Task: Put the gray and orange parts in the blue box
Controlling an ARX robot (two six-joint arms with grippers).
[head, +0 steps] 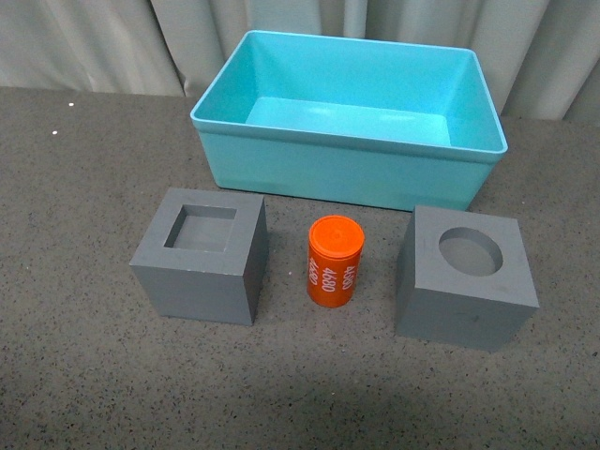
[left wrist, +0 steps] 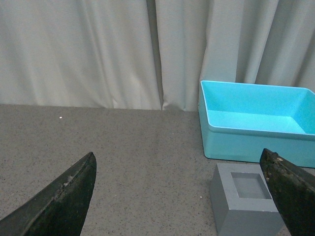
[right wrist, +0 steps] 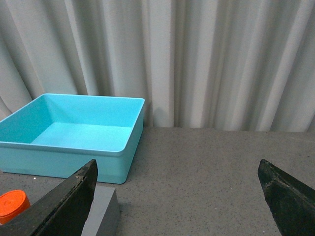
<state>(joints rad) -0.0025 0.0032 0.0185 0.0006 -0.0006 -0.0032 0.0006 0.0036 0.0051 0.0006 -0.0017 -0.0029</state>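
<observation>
The blue box [head: 356, 169] stands empty at the back of the table. In front of it stand the gray cube with a square recess [head: 202, 255] on the left, the orange cylinder [head: 334, 262] with white numerals in the middle, and the gray cube with a round recess [head: 466, 277] on the right. Neither arm shows in the front view. My left gripper [left wrist: 179, 184] is open and empty, with the square-recess cube [left wrist: 246, 201] by one finger and the box [left wrist: 256, 140] beyond. My right gripper [right wrist: 177, 189] is open and empty; a cube corner [right wrist: 104, 212], the cylinder [right wrist: 12, 205] and the box [right wrist: 74, 157] show beside it.
The table [head: 75, 187] has a dark gray speckled surface. Pale pleated curtains [head: 112, 37] hang behind the box along the table's far edge.
</observation>
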